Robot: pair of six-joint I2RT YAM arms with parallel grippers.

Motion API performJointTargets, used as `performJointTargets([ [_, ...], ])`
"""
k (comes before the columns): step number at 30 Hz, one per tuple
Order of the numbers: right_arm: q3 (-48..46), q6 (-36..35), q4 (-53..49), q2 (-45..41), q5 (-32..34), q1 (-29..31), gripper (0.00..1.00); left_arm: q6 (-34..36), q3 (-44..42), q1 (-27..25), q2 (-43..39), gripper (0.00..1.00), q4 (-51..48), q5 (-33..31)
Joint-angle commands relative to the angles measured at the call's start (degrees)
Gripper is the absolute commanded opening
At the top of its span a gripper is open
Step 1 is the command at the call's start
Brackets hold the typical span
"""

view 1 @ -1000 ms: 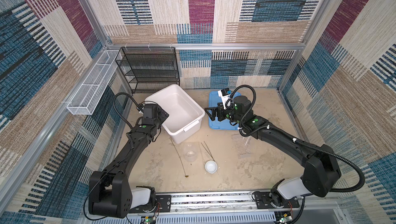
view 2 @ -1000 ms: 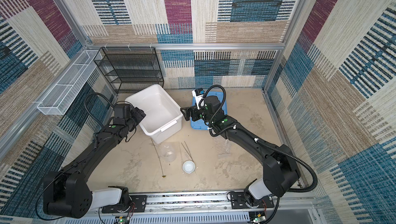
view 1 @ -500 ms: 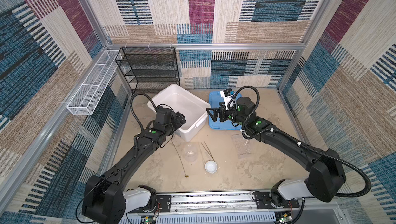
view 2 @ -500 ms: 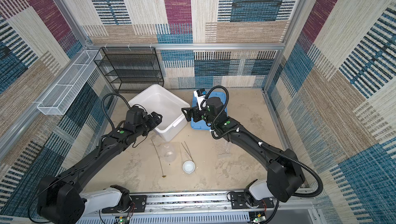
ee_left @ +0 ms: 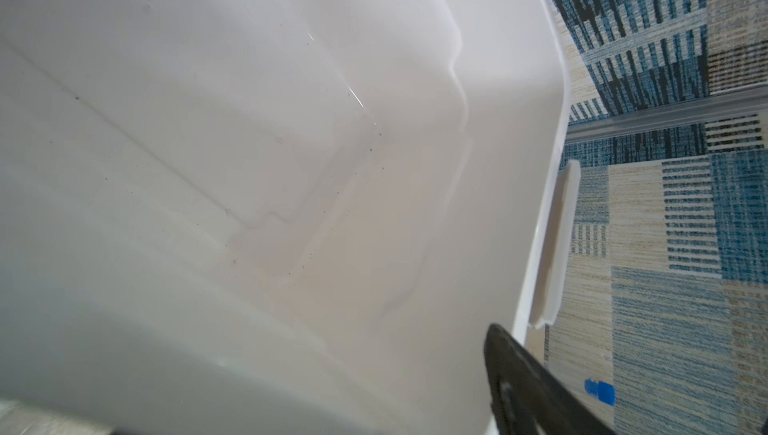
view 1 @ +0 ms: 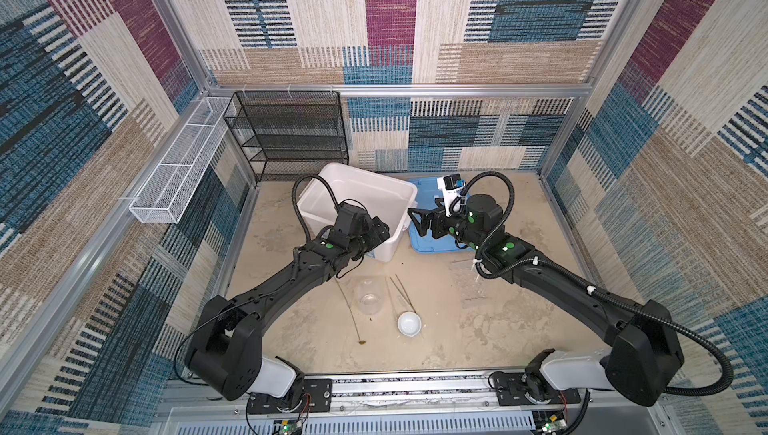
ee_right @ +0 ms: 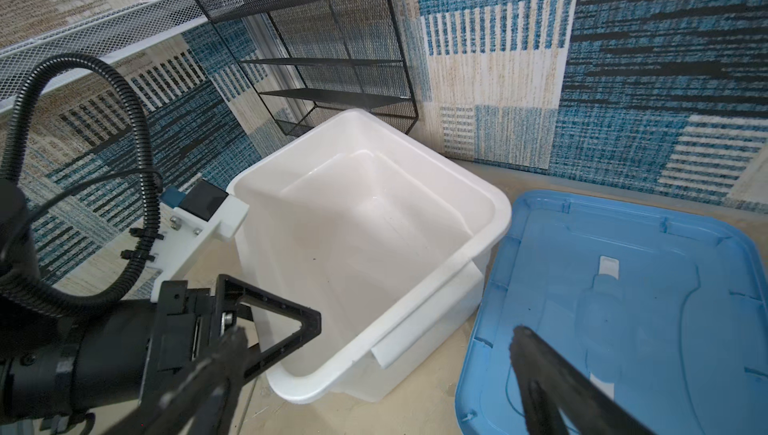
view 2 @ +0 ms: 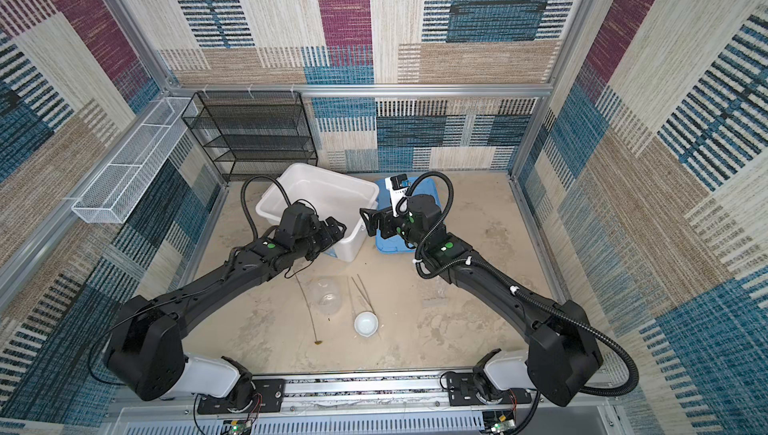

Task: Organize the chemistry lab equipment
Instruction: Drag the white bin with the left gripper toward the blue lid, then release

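1. A black mesh shelf point(view 1: 291, 133) stands at the back wall, just behind the white box point(view 1: 390, 246).
2. The left tool point(view 1: 376, 230) is turning the white box at its near rim with its jaws spread. Its wrist view faces the box's inner walls.
3. On the sandy worktop point(view 1: 457, 329) in front of the white box lie a long thin brown-tipped rod point(view 1: 349, 308), a clear glass beaker point(view 1: 369, 295), metal tweezers point(view 1: 401, 293) and a small white dish point(view 1: 409, 324). None is touched by either tool.
4. A light-blue lid point(view 1: 426, 243) lies flat just right of the white box.
5. The right tool point(view 1: 419, 223) hovers over the lid beside the white box, its jaws wide apart and empty.
6. Farther right of the white box, faint clear items point(view 1: 471, 300) lie near the right arm. They are too indistinct to name.
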Motion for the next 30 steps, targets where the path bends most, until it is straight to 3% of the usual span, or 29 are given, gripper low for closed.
performJointTargets([
  [1,-0.3,0.91,1.06,-0.91,5.65,0.08,1.0,-1.47,2.3,-1.16,2.33,0.88,3.52,0.87],
  [18,-1.45,0.74,0.48,-2.94,11.08,-0.01,1.0,0.59,12.17,-3.95,13.19,0.9,5.47,2.18],
  [23,-1.47,0.5,0.5,-3.29,11.55,-0.01,1.0,2.87,13.67,-4.74,12.64,0.92,4.71,2.0],
  [30,-1.27,0.53,-0.29,-4.26,12.3,-0.01,0.99,4.6,9.19,-4.94,6.45,0.97,4.08,1.66],
])
